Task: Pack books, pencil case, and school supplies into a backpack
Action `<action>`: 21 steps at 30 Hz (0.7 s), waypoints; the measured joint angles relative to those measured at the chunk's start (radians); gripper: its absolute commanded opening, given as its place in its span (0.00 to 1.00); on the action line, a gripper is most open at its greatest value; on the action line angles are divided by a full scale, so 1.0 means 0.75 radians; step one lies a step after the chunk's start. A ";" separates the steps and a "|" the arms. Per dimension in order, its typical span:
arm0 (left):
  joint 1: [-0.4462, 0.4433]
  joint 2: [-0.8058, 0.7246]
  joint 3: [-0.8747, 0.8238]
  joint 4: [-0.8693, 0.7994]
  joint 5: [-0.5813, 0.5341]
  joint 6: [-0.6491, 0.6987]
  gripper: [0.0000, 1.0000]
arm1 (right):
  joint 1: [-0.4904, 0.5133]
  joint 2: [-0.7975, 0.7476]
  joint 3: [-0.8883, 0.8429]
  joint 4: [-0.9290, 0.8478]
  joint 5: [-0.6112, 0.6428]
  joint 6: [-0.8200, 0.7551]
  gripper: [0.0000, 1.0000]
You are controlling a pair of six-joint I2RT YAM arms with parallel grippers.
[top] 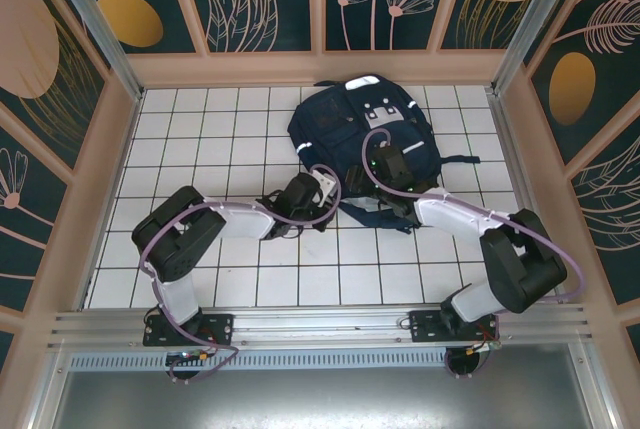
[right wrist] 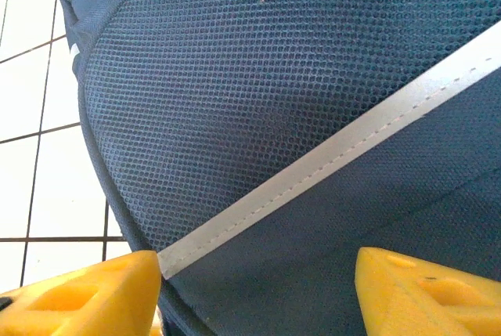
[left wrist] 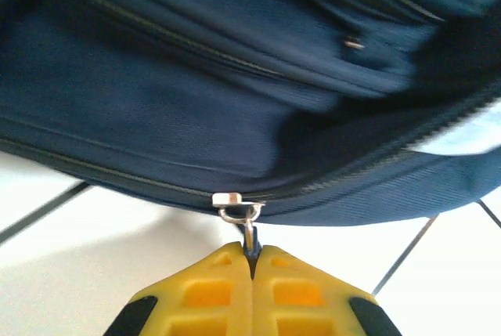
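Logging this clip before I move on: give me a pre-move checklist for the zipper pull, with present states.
1. The left gripper shut on the zipper pull: ok.
2. The right gripper open, a finger on either side of the reflective stripe: ok.
3. The right gripper steadying the backpack: cannot tell.
4. The backpack lying flat on the table: ok.
5. The zipper's remaining travel: cannot tell.

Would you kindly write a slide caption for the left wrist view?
Left claw shut on the zipper pull of the navy backpack, over the white tiled table.
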 measured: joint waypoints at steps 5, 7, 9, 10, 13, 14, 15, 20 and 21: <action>-0.093 -0.001 0.009 0.003 -0.015 -0.040 0.00 | -0.005 0.005 0.004 0.001 0.001 0.010 0.67; -0.108 -0.001 0.012 0.012 -0.013 -0.061 0.00 | -0.008 -0.006 0.004 -0.001 0.002 0.016 0.67; -0.116 -0.002 0.013 0.024 -0.010 -0.083 0.15 | -0.013 -0.034 -0.002 -0.002 0.003 0.021 0.67; -0.117 -0.004 0.013 0.030 -0.007 -0.092 0.23 | -0.014 -0.055 -0.008 -0.002 0.004 0.022 0.68; -0.129 -0.021 0.012 0.032 0.006 -0.125 0.33 | -0.017 -0.137 -0.034 -0.010 0.017 0.025 0.68; -0.133 -0.032 0.012 0.031 0.006 -0.130 0.37 | -0.018 -0.164 -0.043 -0.017 0.020 0.025 0.67; -0.137 -0.051 0.010 0.031 0.006 -0.140 0.40 | -0.018 -0.204 -0.058 -0.022 0.026 0.025 0.67; -0.134 -0.219 -0.031 0.031 -0.026 -0.199 0.41 | 0.021 -0.411 -0.149 -0.085 0.077 0.037 0.65; -0.124 -0.260 -0.039 0.032 -0.038 -0.217 0.41 | 0.050 -0.450 -0.165 -0.105 0.098 0.045 0.64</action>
